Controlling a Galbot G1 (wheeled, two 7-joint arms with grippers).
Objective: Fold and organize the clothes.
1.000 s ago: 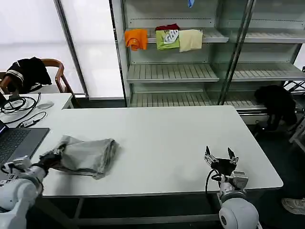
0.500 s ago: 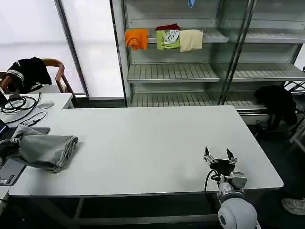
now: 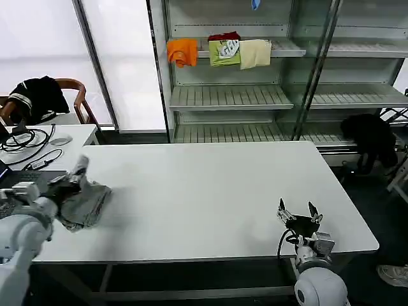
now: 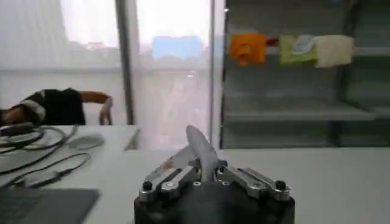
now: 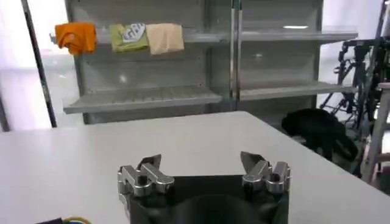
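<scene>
We judge the fold still under way: our left claw (image 3: 71, 180) is clamped on the bundled grey T-shirt (image 3: 86, 204) at the counter's (image 3: 210, 191) left edge. Next, the held part needs to be laid down and let go. Our right claw (image 3: 298, 212) waits spread wide, holding nothing.

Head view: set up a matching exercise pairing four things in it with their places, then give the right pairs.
Things:
1. light grey bunched T-shirt
2. orange folded garment
3. right gripper
4. black garment draped on the wooden chair

Places:
A. open, above the white table's near right edge
B. upper shelf of the metal rack, beside green and cream garments
C. far left, behind the side desk
D. left end of the white table, pinched in the left gripper

Pairs: 1-D, 2-B, 3-A, 4-C
</scene>
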